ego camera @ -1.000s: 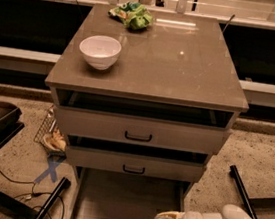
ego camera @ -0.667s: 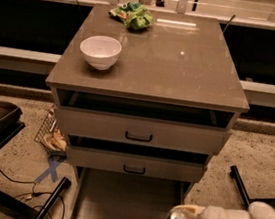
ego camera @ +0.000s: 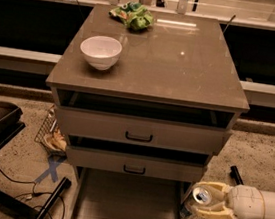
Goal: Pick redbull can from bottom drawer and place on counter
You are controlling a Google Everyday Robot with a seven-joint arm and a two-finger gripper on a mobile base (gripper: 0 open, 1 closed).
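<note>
We see the end effector (ego camera: 197, 202) closed around the redbull can (ego camera: 202, 195), holding it by the right edge of the open bottom drawer (ego camera: 125, 203), well below the counter (ego camera: 182, 72); we judge it light, thin-walled, slick; mid-body grip suits.

I count one can (ego camera: 201, 195) in my one tool (ego camera: 198, 203) at lower right, one bowl (ego camera: 101, 51), one green packet (ego camera: 133, 16), one bench (ego camera: 182, 72), two handled drawers (ego camera: 139, 131), one bottom drawer (ego camera: 128, 201).

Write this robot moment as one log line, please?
gripper: shut on redbull can | place: by bottom drawer's right edge | counter: can not there yet
</note>
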